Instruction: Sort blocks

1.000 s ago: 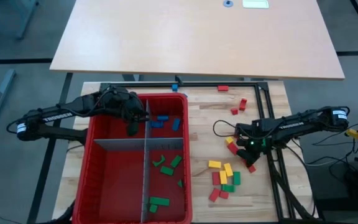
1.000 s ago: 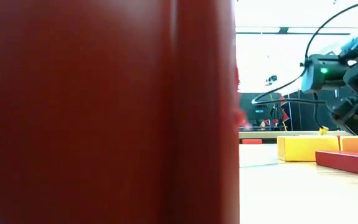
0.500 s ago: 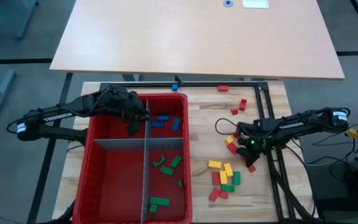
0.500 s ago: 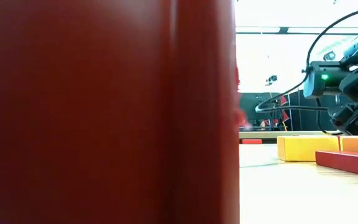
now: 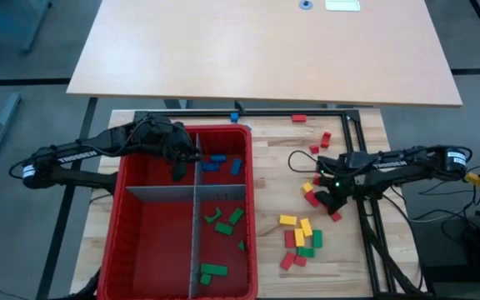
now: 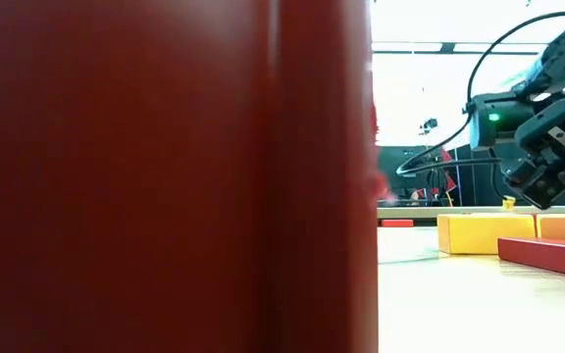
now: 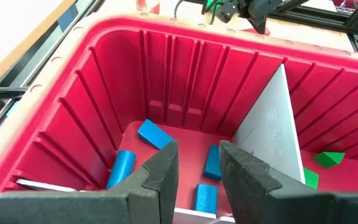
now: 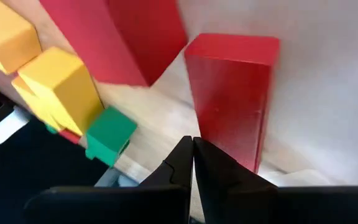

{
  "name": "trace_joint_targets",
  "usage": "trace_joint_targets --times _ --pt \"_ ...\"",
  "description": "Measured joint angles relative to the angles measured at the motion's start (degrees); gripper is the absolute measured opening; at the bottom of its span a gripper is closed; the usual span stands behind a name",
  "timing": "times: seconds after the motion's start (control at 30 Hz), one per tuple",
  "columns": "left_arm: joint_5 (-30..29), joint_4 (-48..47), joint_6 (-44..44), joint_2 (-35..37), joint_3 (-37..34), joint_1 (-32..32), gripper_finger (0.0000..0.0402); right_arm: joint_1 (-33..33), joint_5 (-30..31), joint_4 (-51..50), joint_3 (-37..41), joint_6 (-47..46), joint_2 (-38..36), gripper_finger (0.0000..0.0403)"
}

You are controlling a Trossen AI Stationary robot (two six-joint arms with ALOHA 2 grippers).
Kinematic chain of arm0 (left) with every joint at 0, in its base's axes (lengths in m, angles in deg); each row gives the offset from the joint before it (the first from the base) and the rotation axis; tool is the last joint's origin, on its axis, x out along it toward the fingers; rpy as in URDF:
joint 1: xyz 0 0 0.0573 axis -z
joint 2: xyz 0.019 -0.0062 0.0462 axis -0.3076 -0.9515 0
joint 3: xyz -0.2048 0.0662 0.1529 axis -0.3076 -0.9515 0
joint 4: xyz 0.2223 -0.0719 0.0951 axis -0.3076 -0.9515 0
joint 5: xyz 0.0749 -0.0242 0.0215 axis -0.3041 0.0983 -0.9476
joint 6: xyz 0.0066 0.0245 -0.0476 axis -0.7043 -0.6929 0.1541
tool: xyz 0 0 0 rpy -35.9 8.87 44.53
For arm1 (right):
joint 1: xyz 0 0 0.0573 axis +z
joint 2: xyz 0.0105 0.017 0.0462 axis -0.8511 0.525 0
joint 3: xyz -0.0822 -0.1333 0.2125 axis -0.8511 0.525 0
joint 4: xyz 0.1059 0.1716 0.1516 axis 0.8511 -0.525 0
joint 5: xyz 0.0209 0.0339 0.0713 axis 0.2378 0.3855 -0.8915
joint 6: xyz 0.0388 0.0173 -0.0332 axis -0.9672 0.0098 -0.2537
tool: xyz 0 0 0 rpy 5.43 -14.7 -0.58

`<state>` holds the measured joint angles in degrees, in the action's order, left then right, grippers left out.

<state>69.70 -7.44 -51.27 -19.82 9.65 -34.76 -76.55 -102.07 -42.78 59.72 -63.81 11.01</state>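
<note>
The right end effector (image 5: 330,200) hangs low over the loose blocks on the bare wood tabletop (image 5: 269,179), to the right of the red bin (image 5: 127,171). Its fingers (image 8: 182,165) are pressed tip to tip with nothing between them, clenched empty, just beside a red block (image 8: 232,93); whether they touch it is hard to tell from the wrist view. Yellow blocks (image 8: 61,81) and a green block (image 8: 109,134) lie near it, w/ more red ones.

From overhead, a small cluster of yellow, red and green blocks (image 5: 300,237) sits nearer the front of the tabletop, a few red ones (image 5: 320,143) farther back, plus a lone red block (image 5: 298,118) and a blue one (image 5: 234,116) by the black rail.

The left end effector (image 5: 176,169) hangs over the bin's back left compartment, next to the one with the blue blocks (image 7: 154,134) (several lie on the floor there). Its fingers (image 7: 166,168) stand slightly apart, released, holding nothing. Grey dividers (image 5: 194,233) split the bin; green blocks (image 5: 224,222) lie in the front right compartment.

In the low view the bin wall fills most of the frame.
</note>
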Motion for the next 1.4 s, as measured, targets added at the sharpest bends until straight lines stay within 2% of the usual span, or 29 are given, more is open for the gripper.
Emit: trace_joint_targets --times 0.17,0.43,0.73,0.97,1.13,1.4 --pt "0.0 -0.01 0.5 -0.02 0.0 0.0 0.0103 -4.22 5.34 -4.33 -2.63 5.13 0.0 0.0" --pt "0.02 -0.01 0.98 -0.02 0.0 -0.02 0.0103 -10.07 15.35 -4.44 -6.17 11.26 0.0 0.0" --pt "0.02 -0.03 1.22 -0.02 0.0 -0.02 0.0103 -11.35 21.59 -5.01 -11.32 14.95 0.0 0.0" --pt "0.02 -0.03 1.44 0.0 0.0 0.0 0.0103 -13.66 37.99 -18.06 -17.96 16.46 0.39 0.0" --pt "0.02 -0.03 1.55 0.0 0.0 -0.01 0.0103 -16.52 45.6 -27.85 -19.95 16.48 4.52 0.0" --pt "0.02 -0.05 2.03 -0.02 0.0 -0.02 0.0103 -17.82 52.6 -28.47 -20.08 16.15 14.82 0.0"
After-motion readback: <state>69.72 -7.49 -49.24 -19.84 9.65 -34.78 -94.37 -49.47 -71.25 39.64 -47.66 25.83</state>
